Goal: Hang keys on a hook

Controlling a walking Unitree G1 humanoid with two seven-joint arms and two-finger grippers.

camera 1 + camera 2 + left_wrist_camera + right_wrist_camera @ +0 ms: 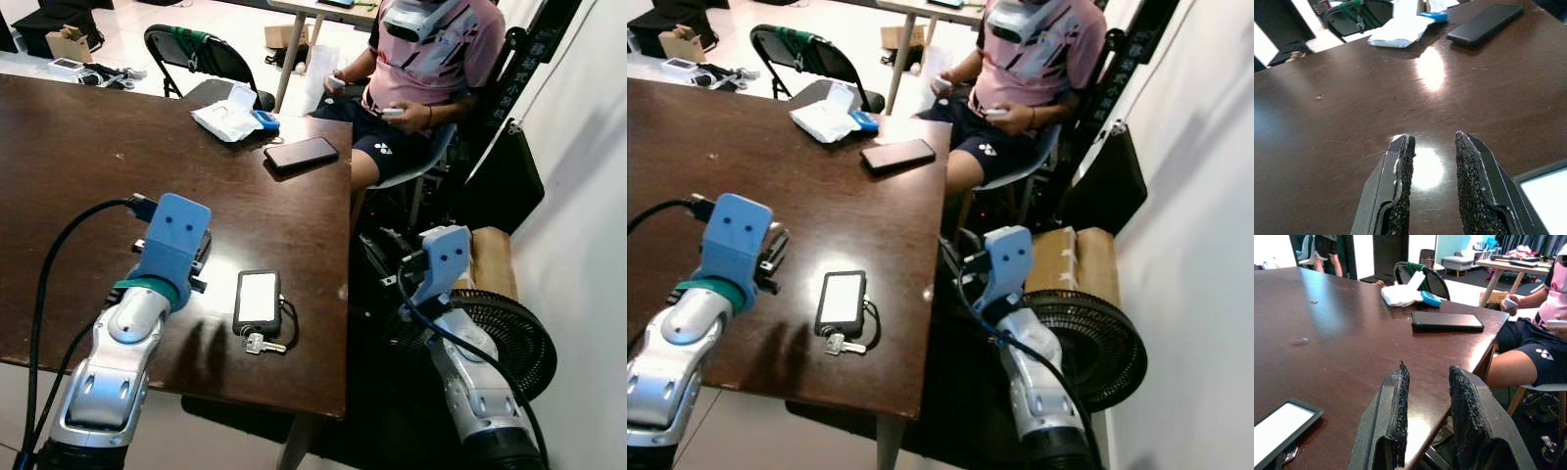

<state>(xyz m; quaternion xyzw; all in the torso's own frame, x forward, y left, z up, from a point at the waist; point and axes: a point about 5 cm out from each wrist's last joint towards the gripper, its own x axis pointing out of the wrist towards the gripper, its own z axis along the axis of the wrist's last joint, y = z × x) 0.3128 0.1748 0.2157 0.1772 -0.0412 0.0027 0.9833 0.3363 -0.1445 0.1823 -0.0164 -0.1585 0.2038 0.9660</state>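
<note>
My left pincer (199,257), narrowly parted and empty, hovers over the surface (78,166) just left of the keys (263,342), nearer than my right.

Only readable mark I can spot is a small white Yonex-style logo on the seated person's dark shorts (1543,354). No legible words or numbers anywhere; the black banner's (537,47) characters are too blurry.

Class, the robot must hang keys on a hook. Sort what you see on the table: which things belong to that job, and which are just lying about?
Belongs to the job:
- keys with the card holder
- left gripper beside them

Lying about:
- black phone
- white packet
- blue item
</note>
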